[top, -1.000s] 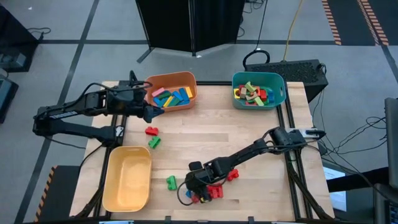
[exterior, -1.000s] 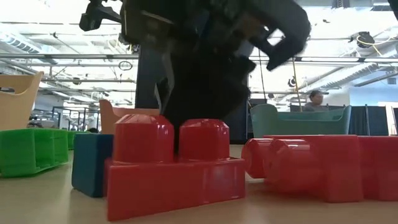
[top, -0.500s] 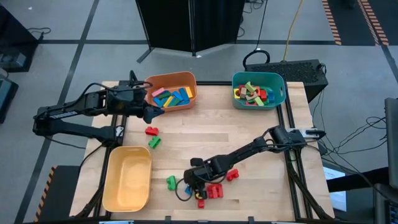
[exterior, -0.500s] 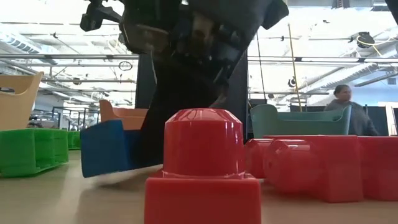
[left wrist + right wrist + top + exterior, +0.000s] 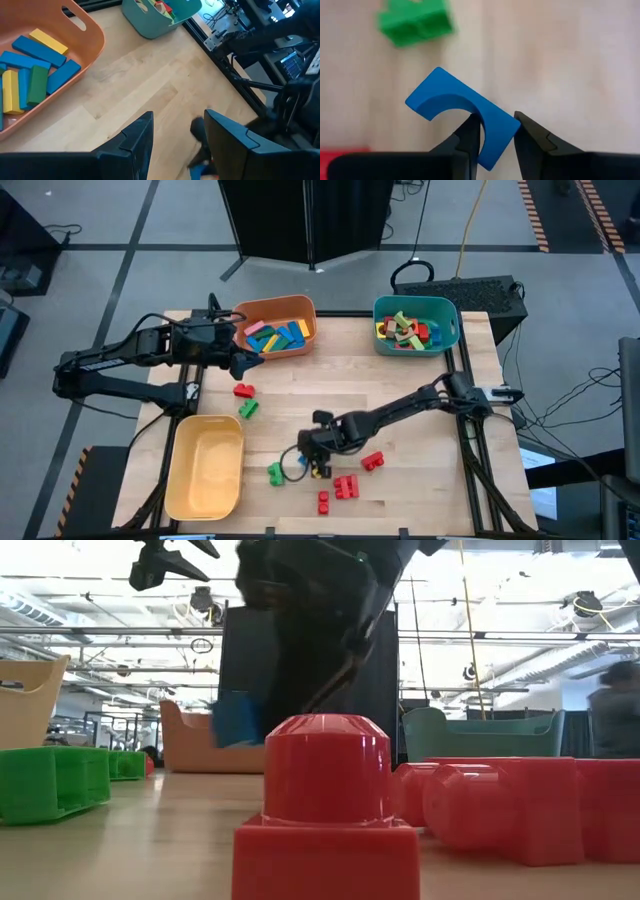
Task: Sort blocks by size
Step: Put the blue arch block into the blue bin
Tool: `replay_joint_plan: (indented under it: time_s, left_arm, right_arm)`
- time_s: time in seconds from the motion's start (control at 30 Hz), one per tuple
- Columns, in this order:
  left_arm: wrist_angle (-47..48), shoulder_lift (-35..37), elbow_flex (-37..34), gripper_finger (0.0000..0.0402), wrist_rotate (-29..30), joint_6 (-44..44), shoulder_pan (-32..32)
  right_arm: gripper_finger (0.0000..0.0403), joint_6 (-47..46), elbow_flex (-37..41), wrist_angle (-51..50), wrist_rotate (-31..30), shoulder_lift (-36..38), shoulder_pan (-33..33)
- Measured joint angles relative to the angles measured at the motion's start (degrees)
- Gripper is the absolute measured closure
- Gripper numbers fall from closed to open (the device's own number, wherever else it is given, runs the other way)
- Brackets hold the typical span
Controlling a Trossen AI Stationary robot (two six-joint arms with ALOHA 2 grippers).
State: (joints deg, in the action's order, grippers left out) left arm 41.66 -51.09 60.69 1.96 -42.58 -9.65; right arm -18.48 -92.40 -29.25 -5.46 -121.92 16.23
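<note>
- Blue arch block (image 5: pixel 462 112) sat clamped in the right tool (image 5: pixel 316 452), gripped at one end between the two fingers and carried clear of the desk (image 5: pixel 400 390), low in the middle of the high view.
- In the low view that blue block (image 5: pixel 238 718) hung above the wood, behind the big red studded brick (image 5: pixel 327 805).
- Its long axis ran slantwise out from the fingers, curved hollow facing down in the right wrist picture.
- Teal bin (image 5: pixel 415 323) lay toward the upper right, orange bin (image 5: pixel 275 326) toward the upper left, yellow bin (image 5: pixel 205 465) just left at the lower edge; which one suits this size was a judgement I couldn't settle.
- Right arm was plainly nearer; left tool (image 5: pixel 240 360) waited by the orange bin's near corner, its fingers (image 5: pixel 135 145) apart and holding nothing.
- Open wood stretched between the tool and both upper bins.
- Loose pieces to steer around: green brick (image 5: pixel 274 473) just left, red bricks (image 5: pixel 345 487) below, red and green pair (image 5: pixel 245 400) up-left.
</note>
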Motion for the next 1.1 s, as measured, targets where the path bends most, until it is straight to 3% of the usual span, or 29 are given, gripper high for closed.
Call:
replay_joint_plan:
  time_s: [0.53, 1.1]
  left_arm:
    - [0.4, 0.0, 0.0, 0.023, -0.2, 0.0, 0.0]
    - [10.3, 0.0, 0.0, 0.023, 5.8, -0.6, 0.0]
  right_arm:
    - [0.0319, 10.5, 0.0, -14.7, -5.4, 6.1, -9.0]
    - [0.0319, 25.6, 0.0, -21.2, -6.5, 12.9, -27.1]
